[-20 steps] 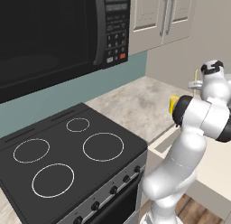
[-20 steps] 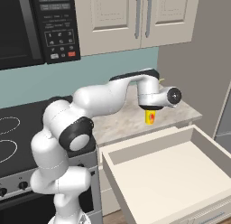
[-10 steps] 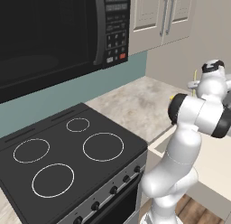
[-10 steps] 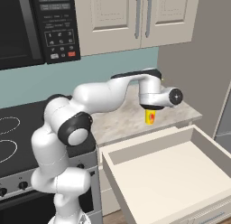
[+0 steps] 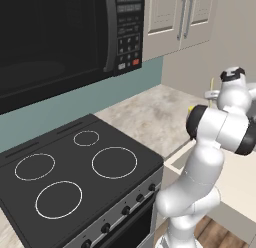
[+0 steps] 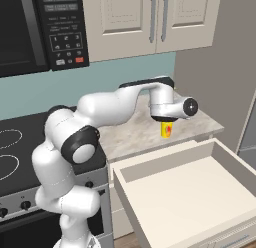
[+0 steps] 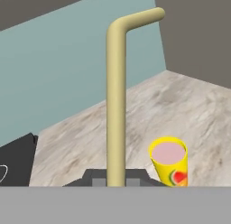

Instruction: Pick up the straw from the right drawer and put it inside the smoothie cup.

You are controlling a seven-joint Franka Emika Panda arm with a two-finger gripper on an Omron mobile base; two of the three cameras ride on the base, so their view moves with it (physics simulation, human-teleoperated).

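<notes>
The tool (image 7: 116,181) pinches the straw (image 7: 116,105) upright between its tips. The smoothie cup (image 7: 170,161) stands on the surface (image 7: 90,137) just to the straw's side in the hand view, its mouth open.

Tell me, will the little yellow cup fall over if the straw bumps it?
It might. The smoothie cup looks small and narrower at its base than at its rim, so it is probably tippy. The pink drink inside reaches near the brim, which likely adds steadying weight but could spill. The straw in the end effector looks thin and light, so a soft bump probably does little.
</notes>
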